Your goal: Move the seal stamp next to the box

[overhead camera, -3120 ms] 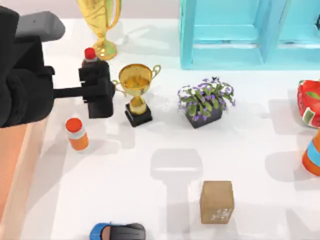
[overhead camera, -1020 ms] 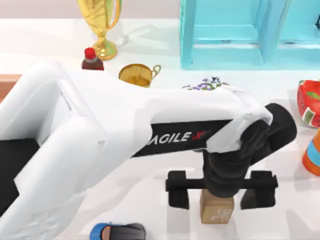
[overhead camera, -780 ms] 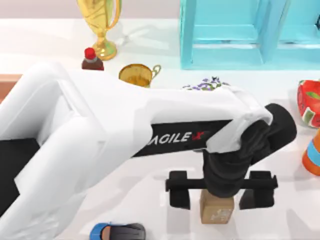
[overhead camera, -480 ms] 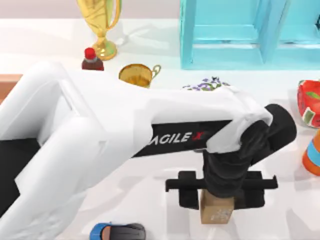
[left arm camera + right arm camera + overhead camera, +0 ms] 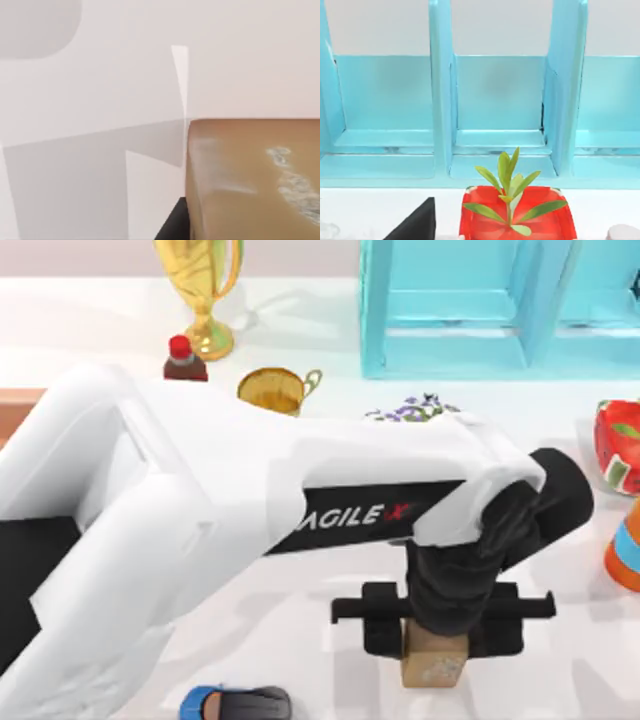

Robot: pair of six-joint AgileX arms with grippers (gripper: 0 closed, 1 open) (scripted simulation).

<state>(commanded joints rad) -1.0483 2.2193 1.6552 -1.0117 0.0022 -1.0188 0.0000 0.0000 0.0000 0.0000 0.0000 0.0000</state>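
Observation:
The seal stamp (image 5: pixel 433 662), a tan block with pale marks, sits near the table's front edge right of centre. My left arm reaches across the table, and my left gripper (image 5: pixel 440 628) comes down over the stamp with a black finger (image 5: pixel 384 626) pressed against each side, shut on it. In the left wrist view the stamp (image 5: pixel 255 180) fills the near corner beside a dark finger (image 5: pixel 172 231). A sliver of the salmon-orange box (image 5: pixel 12 410) shows at the far left edge, mostly hidden by the arm. A black fingertip (image 5: pixel 416 223) of the right gripper shows in the right wrist view.
A turquoise shelf unit (image 5: pixel 500 310) stands at the back right. A gold cup (image 5: pixel 272 390), a tall trophy (image 5: pixel 200 290) and a red-capped bottle (image 5: pixel 183 358) stand back left. Purple flowers (image 5: pixel 410 410), a red pot (image 5: pixel 618 445) and a blue toy car (image 5: pixel 235 705) are nearby.
The left arm swung from the back left to over the stamp. In the last second its wide-open fingers closed in against the stamp's sides.

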